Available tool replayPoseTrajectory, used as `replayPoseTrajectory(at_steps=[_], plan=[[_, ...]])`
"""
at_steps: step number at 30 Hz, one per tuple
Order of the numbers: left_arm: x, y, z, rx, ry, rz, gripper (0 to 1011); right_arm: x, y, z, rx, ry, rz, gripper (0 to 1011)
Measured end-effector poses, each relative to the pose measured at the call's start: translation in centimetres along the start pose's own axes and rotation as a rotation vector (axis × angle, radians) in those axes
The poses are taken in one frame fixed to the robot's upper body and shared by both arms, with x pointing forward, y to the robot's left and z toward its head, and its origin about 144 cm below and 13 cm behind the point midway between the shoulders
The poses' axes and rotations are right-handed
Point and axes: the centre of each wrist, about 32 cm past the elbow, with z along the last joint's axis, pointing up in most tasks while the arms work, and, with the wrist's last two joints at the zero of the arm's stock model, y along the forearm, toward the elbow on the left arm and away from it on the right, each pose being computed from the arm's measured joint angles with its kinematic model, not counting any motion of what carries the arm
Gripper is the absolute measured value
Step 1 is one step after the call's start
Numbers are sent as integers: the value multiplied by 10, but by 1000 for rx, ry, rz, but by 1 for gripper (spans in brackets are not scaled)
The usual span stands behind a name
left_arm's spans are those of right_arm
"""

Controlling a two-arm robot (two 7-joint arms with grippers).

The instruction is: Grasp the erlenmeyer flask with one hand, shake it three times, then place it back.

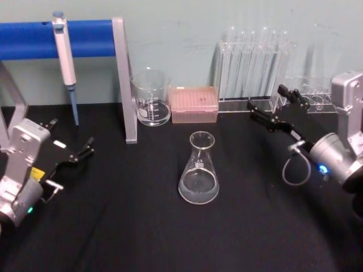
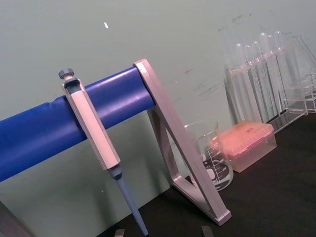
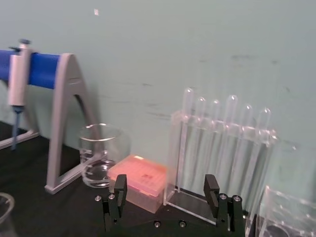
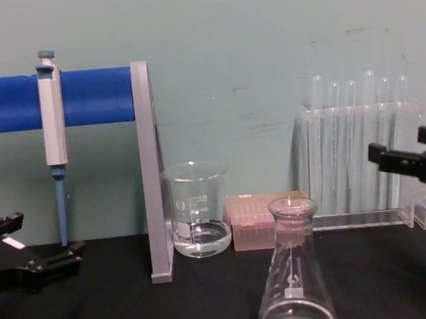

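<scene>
1. Dead centre on the black table (image 1: 113, 238) stands the erlenmeyer flask (image 1: 199, 170), upright, long axis vertical, mouth pointing straight up, nothing touching it.
2. Head view looks down into the flask's round base, while the chest view shows its cone shape from the side plus a small white label patch on the glass; whatever's printed there is too small to read.
3. Right gripper (image 1: 271, 107) hangs above the table to the flask's right, well apart from it, in front of the test tube rack (image 1: 252, 68). The right wrist view shows its jaws spread wide with nothing between them.
4. Left gripper (image 1: 85, 148) sits low at the left edge, also well apart from the flask, jaws wide open and empty.
5. Left wrist view gets the pipette (image 2: 96, 143) hanging on the blue bar stand (image 2: 39, 133) up close.
6. Beaker (image 1: 152, 97) and pink tip box (image 1: 194, 104) sit side by side behind the flask. The beaker has white graduations, not readable.
</scene>
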Motion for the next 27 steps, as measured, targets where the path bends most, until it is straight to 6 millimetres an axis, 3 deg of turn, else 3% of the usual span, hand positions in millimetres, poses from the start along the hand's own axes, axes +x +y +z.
replayPoseTrajectory(at_steps=[16, 27], plan=[[0, 0, 0, 0, 0, 0, 1001, -20, -2, -42, -160, 66, -83, 1000], [0, 0, 0, 0, 0, 0, 1001, -19, -4, -44, -178, 75, -102, 1000]])
